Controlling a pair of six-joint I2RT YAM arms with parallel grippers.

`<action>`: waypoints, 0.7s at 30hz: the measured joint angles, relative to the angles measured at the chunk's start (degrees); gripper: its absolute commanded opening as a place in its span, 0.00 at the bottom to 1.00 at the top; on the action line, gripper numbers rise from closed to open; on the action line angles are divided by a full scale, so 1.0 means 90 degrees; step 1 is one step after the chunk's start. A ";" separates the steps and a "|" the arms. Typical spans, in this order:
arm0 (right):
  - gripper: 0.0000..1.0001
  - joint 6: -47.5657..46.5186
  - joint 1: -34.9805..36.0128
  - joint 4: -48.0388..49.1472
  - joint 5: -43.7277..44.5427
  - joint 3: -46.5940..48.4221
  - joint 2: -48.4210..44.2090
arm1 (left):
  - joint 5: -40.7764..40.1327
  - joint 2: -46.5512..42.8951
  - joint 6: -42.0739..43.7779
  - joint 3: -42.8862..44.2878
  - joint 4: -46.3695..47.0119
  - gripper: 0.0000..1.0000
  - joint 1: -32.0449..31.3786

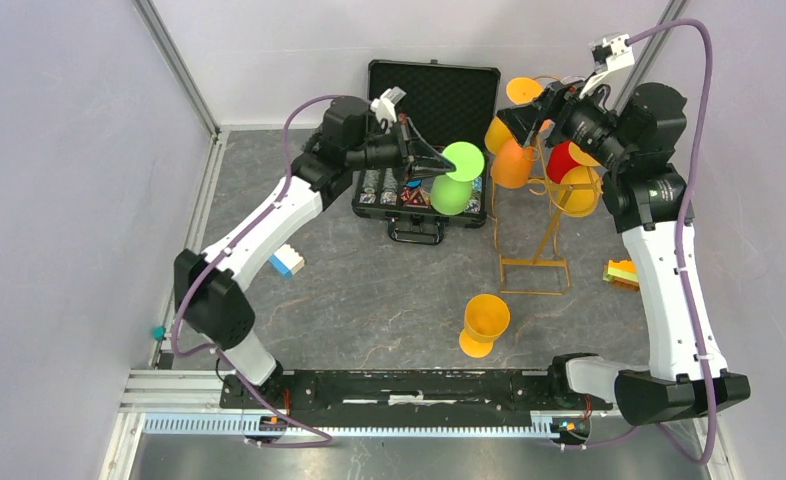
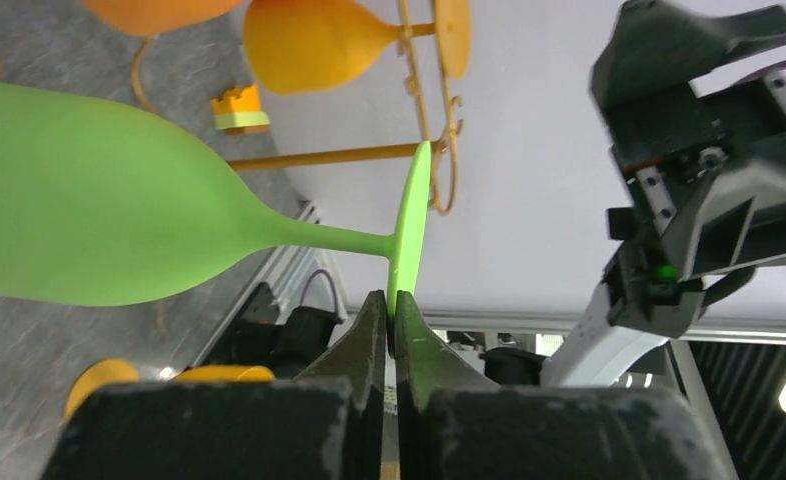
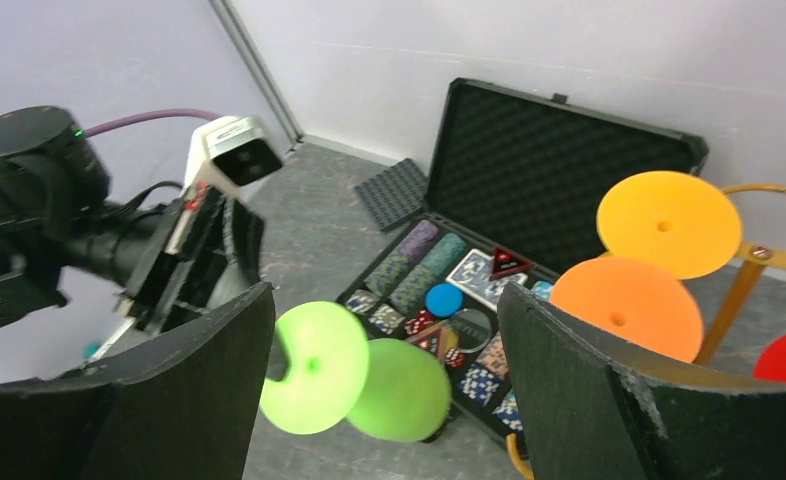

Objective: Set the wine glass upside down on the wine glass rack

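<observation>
Starting on the left: my left pincer is clamped hard on the rim of the green wine glass, fingertips pinching the edge of its round foot. The glass hangs out in front of that pincer, up in the air and upside down, with the stem about level in the left wrist view and the bowl off to one side of the fingers. Below and behind the pincer sits the open black case of poker chips; nothing is touching it. Further out, past the glass, is the wine glass rack, with a few orange glasses and a red glass already hanging from its top rails. The green one is near it but not on it yet. On the far side, my right pincer is up by the rack top with its jaws wide apart and nothing between them, pointing straight at the green foot. So I'd call this the carry stage, maybe setting up a handoft to the right arm. Next I need to keep the bowl mouth-down, find a free slot, and slide the stem between the rails so the foot rests on top, without knocking the neighbours.
</observation>
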 measured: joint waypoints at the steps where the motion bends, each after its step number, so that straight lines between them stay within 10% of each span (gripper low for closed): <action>1: 0.86 0.0138 -0.0046 0.0024 -0.0109 -0.0039 -0.0022 | 0.0017 0.0165 -0.0126 0.0192 0.0070 0.02 -0.0044; 21: 0.85 0.0566 -0.0238 0.0112 -0.0403 -0.0410 -0.0663 | -0.0119 0.2242 -0.1647 0.2433 0.0889 0.02 -0.0716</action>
